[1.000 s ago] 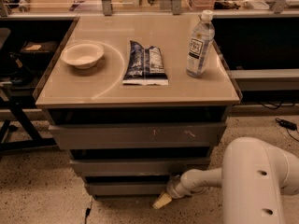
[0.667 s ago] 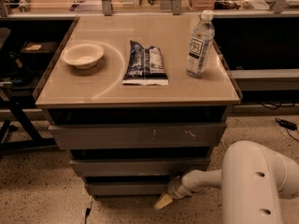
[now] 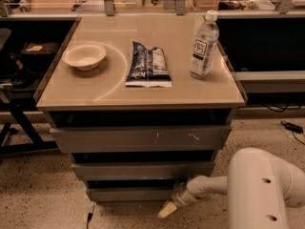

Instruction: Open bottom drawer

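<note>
The bottom drawer (image 3: pixel 128 193) is the lowest and narrowest of three plain grey fronts under the tan cabinet top. It looks slightly open, set back under the middle drawer (image 3: pixel 143 170). My white arm reaches in from the lower right. My gripper (image 3: pixel 167 209) is low, just in front of the bottom drawer's right end, near the floor. Only one pale fingertip shows.
The top drawer (image 3: pixel 140 138) carries white scratches. On the cabinet top (image 3: pixel 109 92) stand a white bowl (image 3: pixel 84 56), a blue snack bag (image 3: pixel 148 64) and a water bottle (image 3: pixel 204 44). A black frame (image 3: pixel 19 123) is at the left, a cable (image 3: pixel 290 127) on the speckled floor at the right.
</note>
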### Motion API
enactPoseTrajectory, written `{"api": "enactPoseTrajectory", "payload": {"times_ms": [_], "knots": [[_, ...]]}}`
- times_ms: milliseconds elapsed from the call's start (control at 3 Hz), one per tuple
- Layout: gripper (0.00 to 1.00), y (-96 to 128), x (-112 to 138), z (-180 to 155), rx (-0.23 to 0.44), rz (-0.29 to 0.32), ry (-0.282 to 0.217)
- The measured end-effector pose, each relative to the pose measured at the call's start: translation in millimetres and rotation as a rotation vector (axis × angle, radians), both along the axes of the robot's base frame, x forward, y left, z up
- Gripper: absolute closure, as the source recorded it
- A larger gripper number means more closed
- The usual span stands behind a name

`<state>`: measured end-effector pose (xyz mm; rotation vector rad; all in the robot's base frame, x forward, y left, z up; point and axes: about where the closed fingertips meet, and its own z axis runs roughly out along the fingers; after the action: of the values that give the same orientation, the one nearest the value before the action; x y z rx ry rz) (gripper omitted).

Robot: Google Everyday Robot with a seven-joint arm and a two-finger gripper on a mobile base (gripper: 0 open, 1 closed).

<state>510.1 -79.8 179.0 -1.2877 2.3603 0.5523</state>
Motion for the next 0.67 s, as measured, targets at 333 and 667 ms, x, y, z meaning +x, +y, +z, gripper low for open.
{"api": "enactPoseTrajectory", "payload": {"times_ms": [333, 667], "knots": [[0.0, -1.4, -20.1, 5.5, 0.039, -0.005, 0.039], [0.0, -1.3, -20.0, 8.7, 0.04, -0.005, 0.039]]}}
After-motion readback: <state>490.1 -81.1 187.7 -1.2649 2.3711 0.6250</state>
